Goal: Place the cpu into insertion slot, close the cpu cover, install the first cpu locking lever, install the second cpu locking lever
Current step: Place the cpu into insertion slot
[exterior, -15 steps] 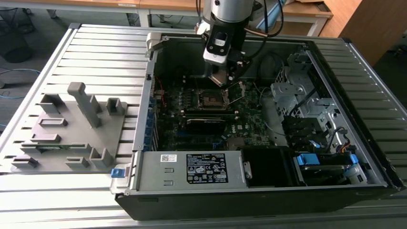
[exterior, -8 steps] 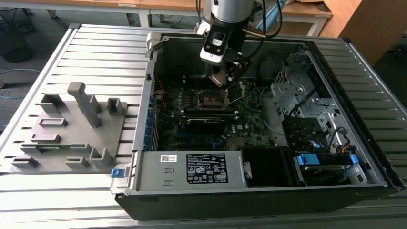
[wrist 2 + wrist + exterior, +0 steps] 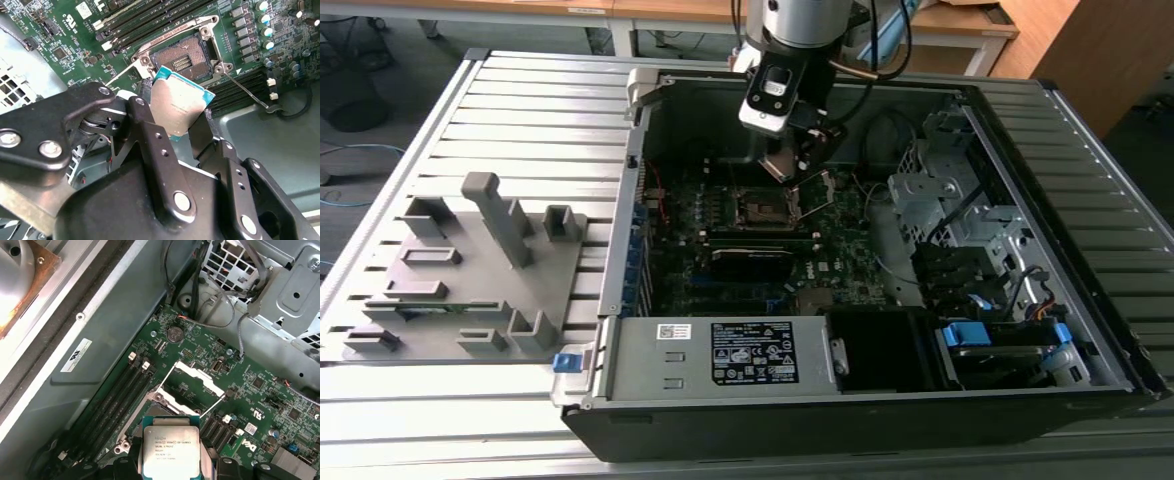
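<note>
My gripper (image 3: 795, 158) hangs inside the open computer case, shut on the cpu (image 3: 176, 106), a flat square chip with a grey metal top (image 3: 170, 449). In both wrist views the black fingers (image 3: 150, 135) clamp the chip by two opposite edges. The insertion slot (image 3: 184, 59) lies open and bare just below and beyond the chip, partly covered by it in the first wrist view. The cpu cover (image 3: 193, 384) stands raised on its hinge past the slot (image 3: 761, 206). Two thin wire locking levers (image 3: 246, 92) stick out, unlatched, beside the slot.
Long black memory slots (image 3: 116, 401) run beside the socket. A power supply (image 3: 750, 352) with a white-and-black label fills the case's near side, and a metal drive cage (image 3: 947, 200) with cables sits at the exterior view's right. A grey parts fixture (image 3: 467, 270) lies on the slatted table.
</note>
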Controlling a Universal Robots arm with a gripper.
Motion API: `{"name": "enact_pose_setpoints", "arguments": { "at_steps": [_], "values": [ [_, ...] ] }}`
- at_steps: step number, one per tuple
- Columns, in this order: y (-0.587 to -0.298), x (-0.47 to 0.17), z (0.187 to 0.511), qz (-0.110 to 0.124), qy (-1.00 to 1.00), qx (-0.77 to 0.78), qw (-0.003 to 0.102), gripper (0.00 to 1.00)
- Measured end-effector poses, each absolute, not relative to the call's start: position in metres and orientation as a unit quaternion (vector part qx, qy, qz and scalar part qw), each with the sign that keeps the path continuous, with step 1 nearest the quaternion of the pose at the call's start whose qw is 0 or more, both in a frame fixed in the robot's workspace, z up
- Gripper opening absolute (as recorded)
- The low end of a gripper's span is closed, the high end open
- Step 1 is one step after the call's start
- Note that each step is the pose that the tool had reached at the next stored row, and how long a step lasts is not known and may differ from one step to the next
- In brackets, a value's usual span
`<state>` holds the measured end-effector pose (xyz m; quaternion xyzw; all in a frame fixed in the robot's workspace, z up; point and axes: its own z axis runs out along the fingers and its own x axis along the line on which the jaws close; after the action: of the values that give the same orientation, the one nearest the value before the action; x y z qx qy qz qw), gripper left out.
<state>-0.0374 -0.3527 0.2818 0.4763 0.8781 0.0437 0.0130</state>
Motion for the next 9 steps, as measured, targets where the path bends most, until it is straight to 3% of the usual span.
{"name": "enact_pose_setpoints", "arguments": {
  "at_steps": [9],
  "values": [
    [-0.3528,-0.0374,0.2806,0.043,0.844,0.534,0.016,0.54]
  ]
}}
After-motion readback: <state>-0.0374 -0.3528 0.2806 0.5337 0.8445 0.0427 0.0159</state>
